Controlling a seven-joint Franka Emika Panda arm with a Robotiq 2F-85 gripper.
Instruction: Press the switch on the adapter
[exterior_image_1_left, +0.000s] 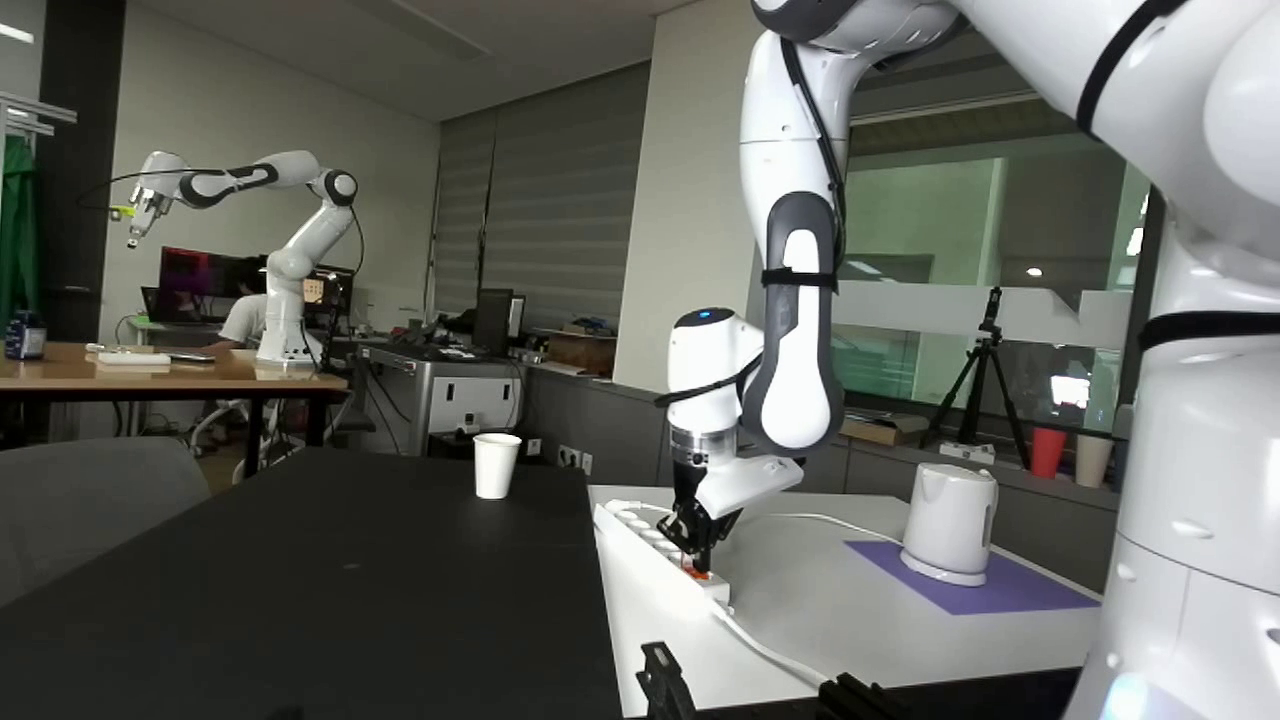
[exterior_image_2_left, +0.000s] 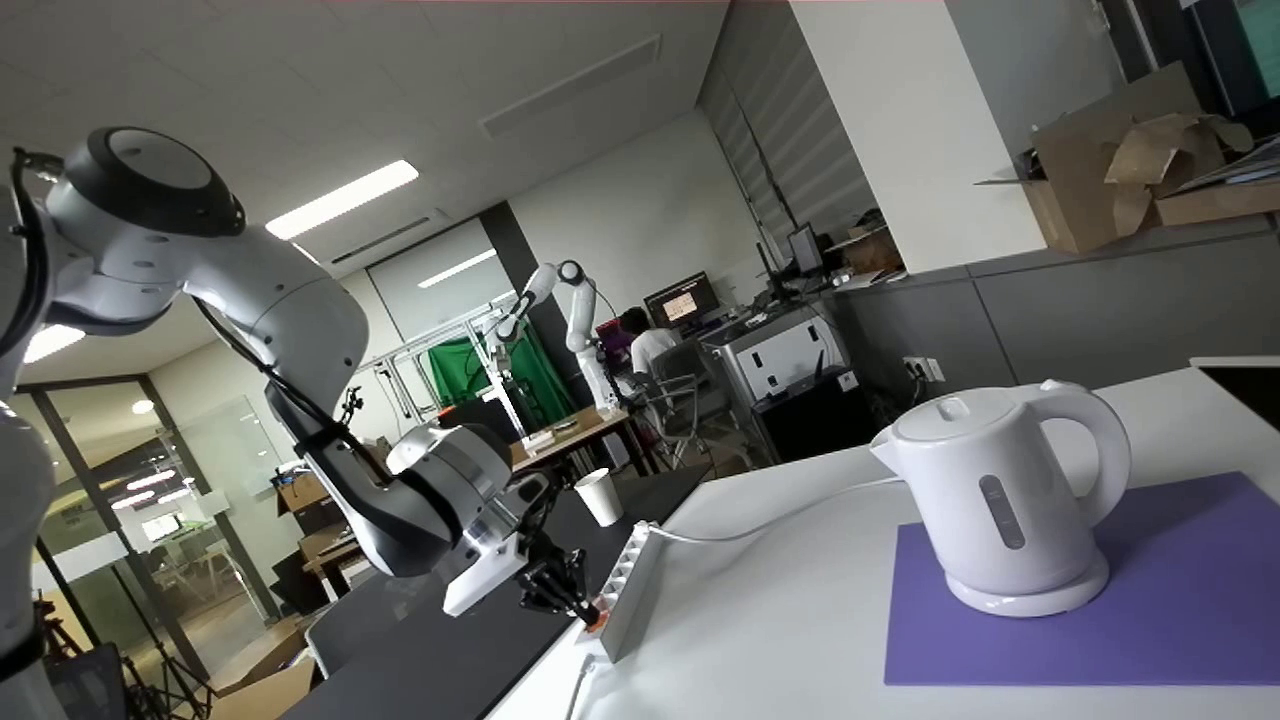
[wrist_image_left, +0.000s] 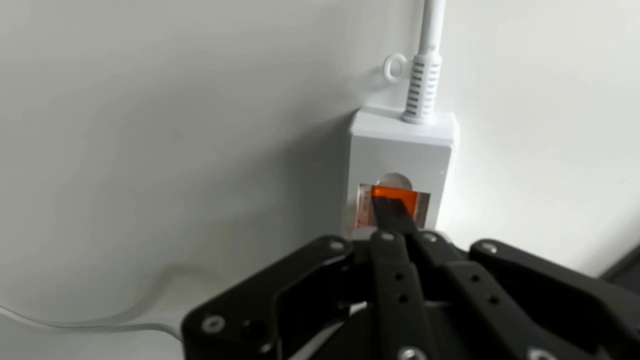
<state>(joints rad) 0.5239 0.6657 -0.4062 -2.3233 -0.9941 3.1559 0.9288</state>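
Observation:
The adapter is a white power strip that lies along the edge of the white table; it shows in an exterior view (exterior_image_1_left: 716, 588), in an exterior view (exterior_image_2_left: 630, 598) and in the wrist view (wrist_image_left: 400, 155). Its orange switch (wrist_image_left: 409, 199) is at the cable end, partly covered by my fingertips. The switch also shows in both exterior views as a small orange patch (exterior_image_1_left: 696, 573). My gripper (wrist_image_left: 391, 205) is shut with nothing between the fingers. It points down and its tips (exterior_image_2_left: 590, 613) are at the switch, seemingly touching it. I cannot tell whether the switch is pushed in.
A white kettle (exterior_image_2_left: 1000, 500) stands on a purple mat (exterior_image_2_left: 1180, 620) on the white table (exterior_image_2_left: 780, 620). A white paper cup (exterior_image_1_left: 495, 467) stands on the black table (exterior_image_1_left: 330, 590) beside it. White cables (wrist_image_left: 433, 25) run from both ends of the strip.

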